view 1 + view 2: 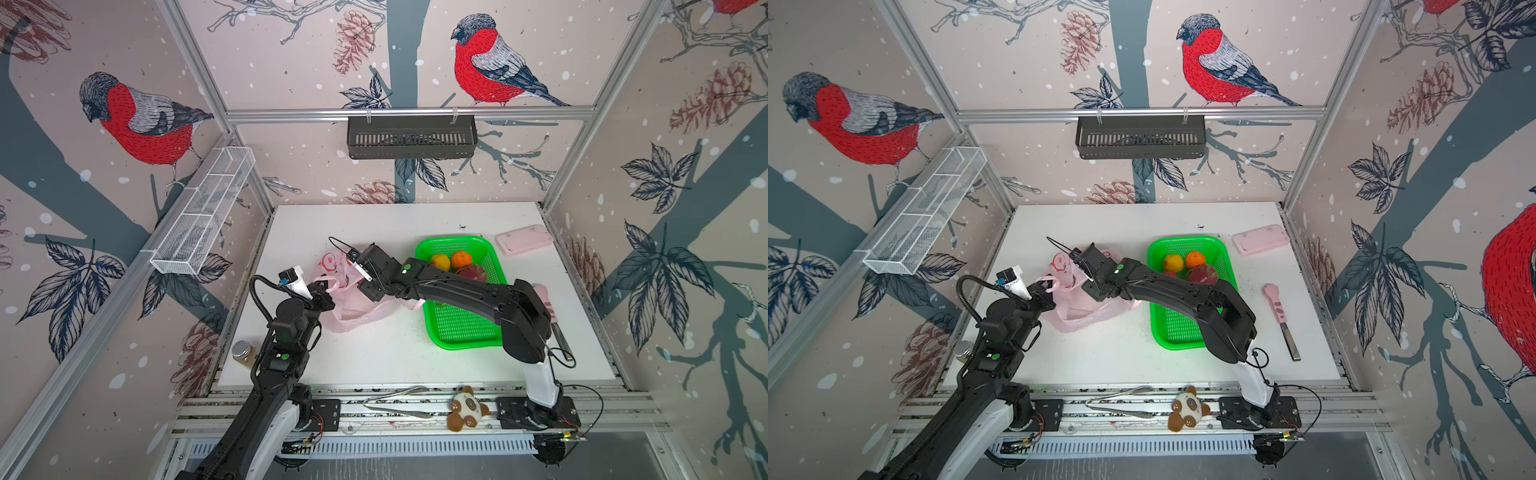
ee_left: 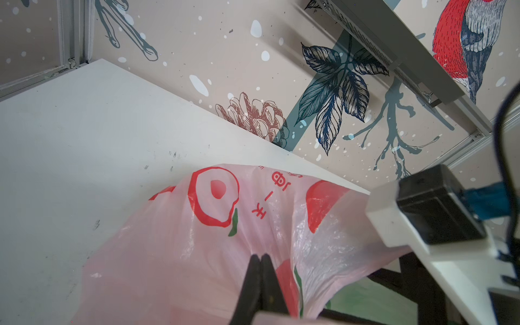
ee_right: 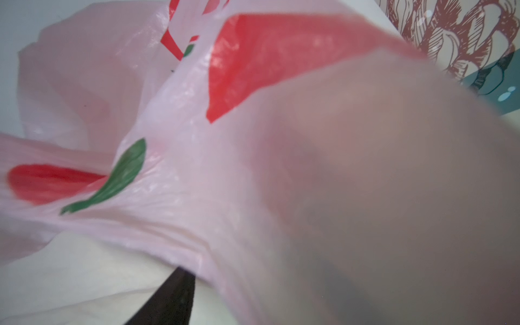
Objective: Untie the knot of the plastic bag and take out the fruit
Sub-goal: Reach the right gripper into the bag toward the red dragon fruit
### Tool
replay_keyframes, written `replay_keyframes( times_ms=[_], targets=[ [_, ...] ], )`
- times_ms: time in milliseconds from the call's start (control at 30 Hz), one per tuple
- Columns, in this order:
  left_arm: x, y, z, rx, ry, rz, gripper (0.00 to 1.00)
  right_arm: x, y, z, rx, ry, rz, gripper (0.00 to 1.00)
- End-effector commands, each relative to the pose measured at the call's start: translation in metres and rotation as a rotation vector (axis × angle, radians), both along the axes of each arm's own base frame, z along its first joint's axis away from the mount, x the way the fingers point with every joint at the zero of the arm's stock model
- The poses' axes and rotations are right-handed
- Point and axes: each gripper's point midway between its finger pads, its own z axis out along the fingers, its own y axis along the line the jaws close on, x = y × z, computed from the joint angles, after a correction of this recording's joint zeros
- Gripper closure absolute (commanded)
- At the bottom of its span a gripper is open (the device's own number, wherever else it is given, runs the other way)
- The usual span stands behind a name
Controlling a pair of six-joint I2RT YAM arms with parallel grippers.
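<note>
The pink plastic bag [image 1: 353, 309] [image 1: 1077, 313] lies slack on the white table, left of the green basket [image 1: 465, 332]. My left gripper [image 1: 322, 289] [image 2: 260, 257] is shut on a fold of the bag's film [image 2: 213, 225]. My right gripper [image 1: 368, 293] [image 3: 257, 275] reaches into the bag's mouth; one black finger [image 3: 171, 298] stands off to the side, the other sits behind draped film [image 3: 183, 183]. In the basket lie a yellow citrus [image 1: 1173, 263], an orange one [image 1: 1195, 259] and a magenta dragon fruit [image 1: 1202, 275]. The knot is out of view.
A flat pink case [image 1: 523, 239] lies at the back right. A pink-handled knife [image 1: 1277, 305] lies right of the basket. A small jar [image 1: 242, 353] stands at the table's left edge. Metal tongs [image 1: 399, 401] and a plush toy [image 1: 467, 409] rest on the front rail.
</note>
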Motion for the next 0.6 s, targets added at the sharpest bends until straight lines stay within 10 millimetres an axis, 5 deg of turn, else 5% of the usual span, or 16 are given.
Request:
replay_keyframes(
  times_ms=[0, 233, 567],
  targets=[
    [0.001, 0.000, 0.016, -0.003, -0.067, 0.000, 1.00, 0.011, -0.001, -0.004, -0.054, -0.037, 0.011, 0.21],
    [0.004, 0.002, 0.026, -0.013, -0.133, 0.012, 1.00, 0.022, 0.003, -0.011, -0.038, -0.030, 0.011, 0.00],
    [0.018, -0.002, 0.034, -0.013, -0.178, 0.004, 1.00, 0.037, 0.013, -0.015, 0.033, 0.008, 0.025, 0.01]
  ],
)
